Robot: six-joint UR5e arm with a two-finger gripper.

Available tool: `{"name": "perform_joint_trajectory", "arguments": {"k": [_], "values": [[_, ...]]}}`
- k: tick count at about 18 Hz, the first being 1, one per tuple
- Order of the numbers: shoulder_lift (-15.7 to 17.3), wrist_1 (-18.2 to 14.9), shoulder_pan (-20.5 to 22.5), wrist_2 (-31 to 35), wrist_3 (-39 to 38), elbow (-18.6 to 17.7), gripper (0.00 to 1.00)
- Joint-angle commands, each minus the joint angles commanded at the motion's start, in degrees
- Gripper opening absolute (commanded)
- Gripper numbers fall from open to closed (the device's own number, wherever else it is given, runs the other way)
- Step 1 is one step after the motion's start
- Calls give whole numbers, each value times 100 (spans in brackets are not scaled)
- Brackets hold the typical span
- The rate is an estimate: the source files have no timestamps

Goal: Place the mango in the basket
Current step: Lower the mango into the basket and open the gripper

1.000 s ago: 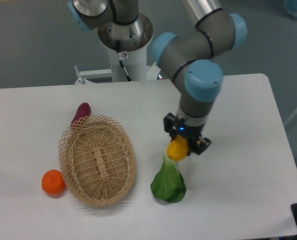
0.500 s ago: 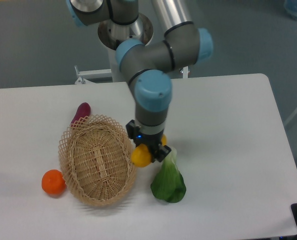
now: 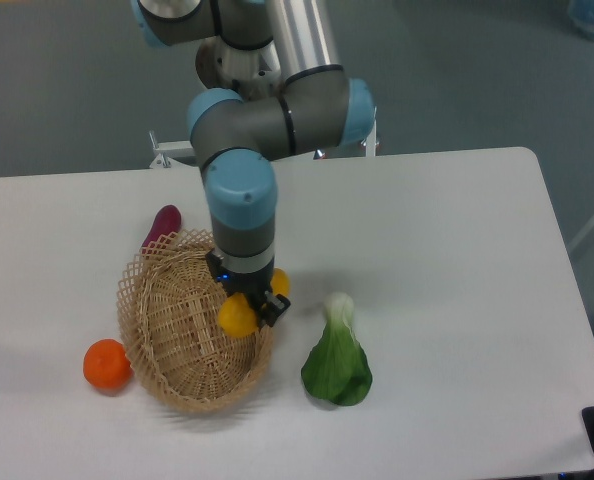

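The tan woven wicker basket (image 3: pixel 167 330) lies on the white table at the left. My gripper (image 3: pixel 247 302) is shut on the yellow mango (image 3: pixel 238 316) and holds it over the basket's right side, just inside the rim. Part of the mango shows behind the fingers. The mango does not touch the basket floor.
An orange tangerine (image 3: pixel 107 364) sits left of the basket. A purple eggplant-like vegetable (image 3: pixel 163 226) lies at the basket's far rim. A green bok choy (image 3: pixel 337 355) lies right of the basket. The robot base (image 3: pixel 237 70) stands behind the table.
My gripper has carried the mango leftwards from above the bok choy, past the basket's right rim, to over the basket's inside.
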Motion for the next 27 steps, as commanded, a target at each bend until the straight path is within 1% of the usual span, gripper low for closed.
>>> {"name": "perform_joint_trajectory", "arguments": {"k": [3,5,7,9,10,12,13,15,17,19,20,23,25,27], "values": [[-105,18,-123,44,-159,53,43],[-132,18,-193,167,-203,53,46],[-176,18,-238,158,-387,53,47],[-176,0,-255,141,-449,53,52],[-202,-9,-255,123,-519,53,59],[-229,9,-273,123,-642,70,84],[-229,-8,-273,114,-634,88,100],[-237,-9,-264,114,-660,79,100],[-238,-26,-255,123,-599,193,100],[-220,-35,-142,123,-546,281,100],[-185,-35,50,114,-485,308,100],[-193,-96,455,114,-432,658,100],[-194,-114,894,97,-362,843,100],[-220,-149,1281,9,198,1002,100]]}}
